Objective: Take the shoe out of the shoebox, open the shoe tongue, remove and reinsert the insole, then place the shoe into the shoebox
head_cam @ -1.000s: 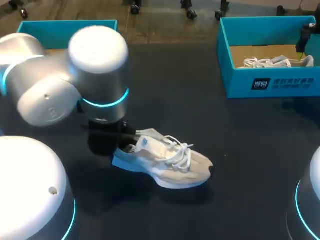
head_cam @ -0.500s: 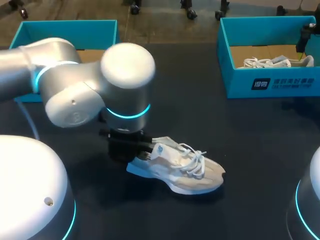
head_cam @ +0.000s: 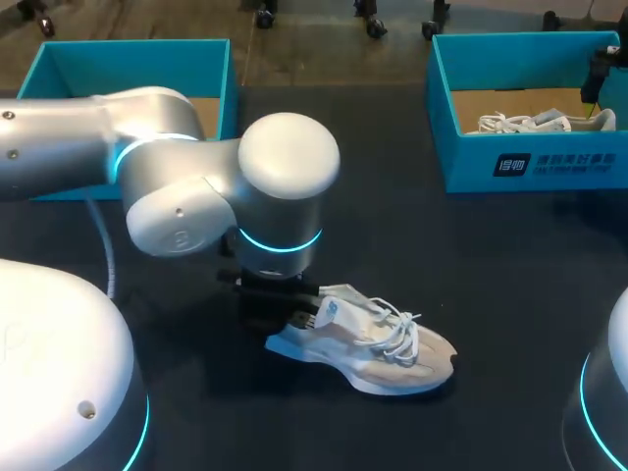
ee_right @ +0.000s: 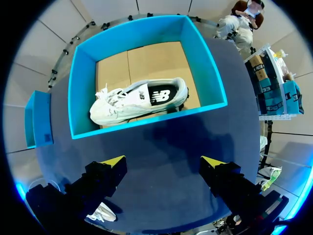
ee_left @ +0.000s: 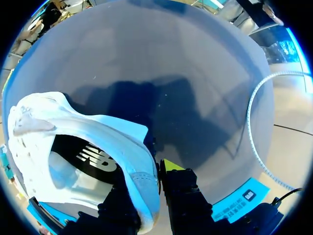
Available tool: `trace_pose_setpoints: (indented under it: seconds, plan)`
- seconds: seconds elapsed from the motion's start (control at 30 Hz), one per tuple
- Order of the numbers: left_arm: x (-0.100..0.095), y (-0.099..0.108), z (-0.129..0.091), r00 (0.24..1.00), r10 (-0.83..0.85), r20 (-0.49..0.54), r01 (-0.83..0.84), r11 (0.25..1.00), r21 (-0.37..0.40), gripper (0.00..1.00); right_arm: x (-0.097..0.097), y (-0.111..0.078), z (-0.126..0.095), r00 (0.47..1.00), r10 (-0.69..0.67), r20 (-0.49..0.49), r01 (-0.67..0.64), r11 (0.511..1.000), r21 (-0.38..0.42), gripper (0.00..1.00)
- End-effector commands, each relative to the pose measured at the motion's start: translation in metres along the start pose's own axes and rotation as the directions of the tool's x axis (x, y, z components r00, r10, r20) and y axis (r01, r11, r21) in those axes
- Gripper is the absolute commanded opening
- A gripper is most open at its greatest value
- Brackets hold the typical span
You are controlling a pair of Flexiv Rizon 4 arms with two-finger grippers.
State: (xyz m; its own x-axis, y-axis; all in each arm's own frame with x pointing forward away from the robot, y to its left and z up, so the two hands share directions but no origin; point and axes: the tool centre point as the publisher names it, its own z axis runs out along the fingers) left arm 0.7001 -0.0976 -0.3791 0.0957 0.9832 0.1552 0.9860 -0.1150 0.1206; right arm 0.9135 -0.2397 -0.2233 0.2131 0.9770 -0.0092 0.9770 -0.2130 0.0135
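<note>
At the table's far left corner stands your left shoebox, open at the top. Your left gripper is clamped on the shoe at its heel collar, one finger inside and one outside. The shoe sits sole down well back from the table's front edge, about midway along, toe toward the right. At the far right corner, the right shoebox holds a second shoe lying on its side. Your right gripper hangs over the table in front of that box, fingers spread wide.
</note>
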Motion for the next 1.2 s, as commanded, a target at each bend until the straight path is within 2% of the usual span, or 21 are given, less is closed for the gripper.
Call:
trace_pose_setpoints:
  seconds: [0.03,0.47,0.6,0.67,0.7,0.73,0.77,0.8,1.03,1.2]
  plan:
    - [-0.001,0.001,0.002,1.0,0.003,0.008,-0.003,1.0,0.003,0.0,0.0,0.0,0.0,1.0,-0.001,0.0,0.001,1.0,0.0,1.0]
    - [-0.005,-0.01,0.007,0.999,0.052,0.005,-0.052,0.999,-0.015,0.0,0.0,0.0,0.0,1.0,-0.001,0.0,0.001,1.0,0.0,1.0]
    - [-0.004,-0.011,0.01,0.999,0.054,0.0,-0.054,0.999,-0.01,0.36,0.0,0.0,0.0,1.0,-0.001,0.0,0.001,1.0,0.0,1.0]
    - [-0.004,-0.012,0.012,0.999,0.054,-0.005,-0.054,0.998,-0.011,0.42,0.0,0.0,0.0,1.0,-0.001,0.0,0.001,1.0,0.0,1.0]
    - [-0.004,-0.012,0.012,0.999,0.054,-0.005,-0.054,0.998,-0.01,0.49,0.0,0.0,0.0,1.0,-0.001,0.0,0.001,1.0,0.0,1.0]
    - [-0.004,-0.012,0.011,0.999,0.052,-0.005,-0.052,0.999,-0.009,0.76,0.0,0.0,0.0,1.0,-0.001,0.0,0.001,1.0,0.0,1.0]
    - [-0.003,-0.012,0.009,0.999,0.05,0.001,-0.05,0.999,-0.005,0.96,0.0,0.0,0.0,1.0,-0.001,0.0,0.001,1.0,0.0,1.0]
    - [-0.003,-0.012,0.007,0.999,0.05,0.007,-0.05,0.999,-0.007,1.0,0.0,0.0,0.0,1.0,-0.001,0.0,0.001,1.0,0.0,1.0]
    - [0.006,-0.009,-0.027,0.996,0.047,0.079,-0.046,0.999,-0.021,1.0,0.0,0.0,0.0,1.0,-0.001,0.0,0.001,1.0,0.0,1.0]
    - [0.019,-0.003,-0.057,0.987,-0.023,0.159,0.015,0.999,0.049,1.0,0.0,0.0,0.0,1.0,-0.001,0.0,0.001,1.0,0.0,1.0]
